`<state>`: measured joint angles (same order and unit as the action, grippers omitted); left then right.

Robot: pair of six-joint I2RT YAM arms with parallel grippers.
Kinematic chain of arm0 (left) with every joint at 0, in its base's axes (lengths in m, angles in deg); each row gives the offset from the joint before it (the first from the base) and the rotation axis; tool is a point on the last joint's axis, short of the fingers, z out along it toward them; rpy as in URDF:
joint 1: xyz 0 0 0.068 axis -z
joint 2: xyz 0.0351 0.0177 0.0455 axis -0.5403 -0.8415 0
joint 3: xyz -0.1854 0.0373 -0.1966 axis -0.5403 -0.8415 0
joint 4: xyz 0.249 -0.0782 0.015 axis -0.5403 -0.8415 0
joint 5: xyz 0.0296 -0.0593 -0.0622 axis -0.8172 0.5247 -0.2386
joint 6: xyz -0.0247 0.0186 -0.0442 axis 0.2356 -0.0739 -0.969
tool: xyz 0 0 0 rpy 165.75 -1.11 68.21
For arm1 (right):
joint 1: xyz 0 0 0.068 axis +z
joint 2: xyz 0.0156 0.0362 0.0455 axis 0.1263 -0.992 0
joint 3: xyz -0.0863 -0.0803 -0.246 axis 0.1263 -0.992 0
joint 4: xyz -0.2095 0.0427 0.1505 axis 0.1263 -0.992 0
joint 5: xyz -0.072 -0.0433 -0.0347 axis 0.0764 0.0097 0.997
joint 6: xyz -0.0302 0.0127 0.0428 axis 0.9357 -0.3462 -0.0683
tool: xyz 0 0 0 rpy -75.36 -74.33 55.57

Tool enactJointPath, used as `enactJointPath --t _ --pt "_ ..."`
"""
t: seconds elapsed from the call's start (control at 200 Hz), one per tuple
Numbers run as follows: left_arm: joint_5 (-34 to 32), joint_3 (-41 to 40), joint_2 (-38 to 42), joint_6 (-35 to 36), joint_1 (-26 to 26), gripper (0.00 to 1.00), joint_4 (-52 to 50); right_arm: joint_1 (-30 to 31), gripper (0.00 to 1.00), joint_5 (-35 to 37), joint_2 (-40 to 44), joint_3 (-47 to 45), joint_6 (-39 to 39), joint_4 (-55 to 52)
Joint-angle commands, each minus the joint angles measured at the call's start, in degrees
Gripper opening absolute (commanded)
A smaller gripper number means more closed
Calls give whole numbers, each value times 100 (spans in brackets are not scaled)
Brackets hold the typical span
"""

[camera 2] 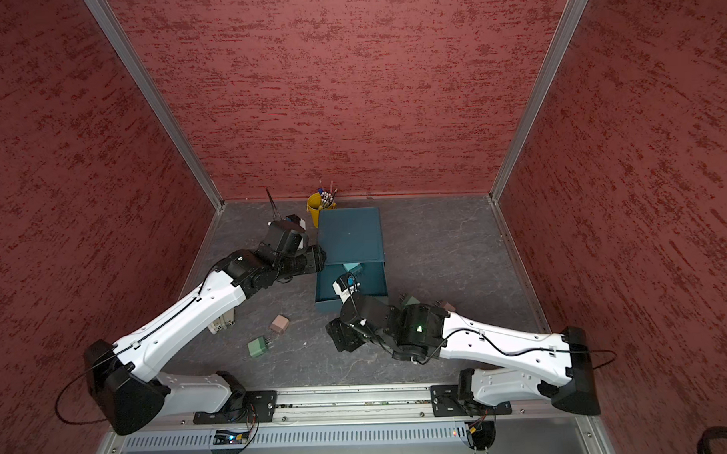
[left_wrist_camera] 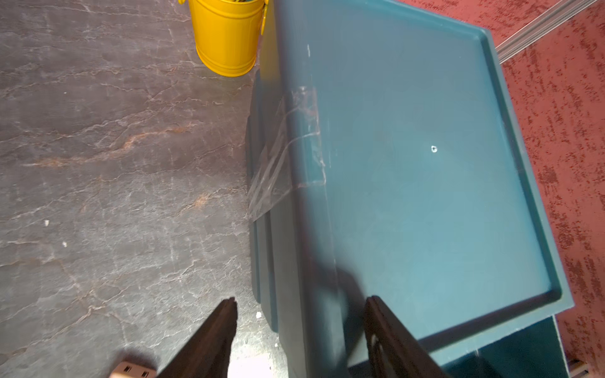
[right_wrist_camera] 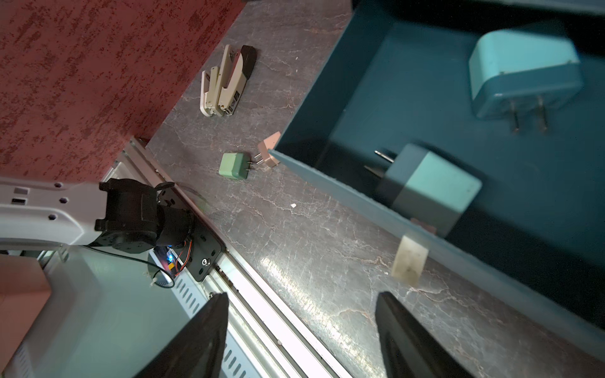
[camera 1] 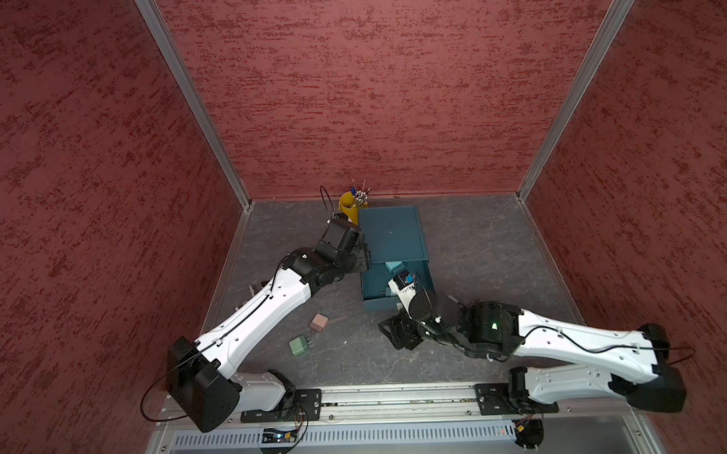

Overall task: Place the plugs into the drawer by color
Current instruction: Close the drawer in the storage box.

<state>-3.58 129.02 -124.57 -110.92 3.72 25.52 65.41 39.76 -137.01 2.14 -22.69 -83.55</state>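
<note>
The dark teal plastic chest of stacked drawers [camera 1: 391,231] stands on the grey marbled bench [camera 1: 478,240] with one drawer [right_wrist_camera: 360,199] pulled out toward the robot. Inside it lie both light teal-blue cube plugs [right_wrist_camera: 523,65] [right_wrist_camera: 435,186]. The blue pair looks sorted, so shutting this drawer is probably the step in hand.

The right claw [right_wrist_camera: 301,296] hangs just in front of the drawer, fingers apart and empty, near the small white pull tab [right_wrist_camera: 409,258]. A good push would be square on the front wall, slow, with the prongs kept below the rim.

The left claw [left_wrist_camera: 301,299] straddles the chest's left top edge. Whether it presses on it I cannot tell. If it does, it steadies the chest against sliding.

Left of the drawer front, well apart from it, lie a mint green cube plug [camera 1: 299,345] and a pinkish beige one [camera 1: 318,322]. Beyond them lies a beige-and-black stapler-like tool [right_wrist_camera: 226,85]. A yellow metal pen cup [left_wrist_camera: 226,36] stands at the chest's far left corner, clear of the work.
</note>
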Motion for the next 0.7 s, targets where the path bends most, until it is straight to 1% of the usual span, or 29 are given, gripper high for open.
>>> enactJointPath --t 0.0,0.18,0.326,0.526,0.696 --pt "81 -195 46 38 -44 65 -29 25 76 536 -60 10 -190 102" --pt "84 -328 135 48 -106 65 -3 29 77 755 -178 38 -296 18" --pt "88 -355 175 88 -143 65 -13 20 79 1131 -201 -19 -376 122" --pt "87 -420 231 161 -152 64 -66 -100 80 1390 -494 55 -137 587" --pt "138 -473 303 189 -165 64 -87 -399 81 1425 -729 103 77 1001"
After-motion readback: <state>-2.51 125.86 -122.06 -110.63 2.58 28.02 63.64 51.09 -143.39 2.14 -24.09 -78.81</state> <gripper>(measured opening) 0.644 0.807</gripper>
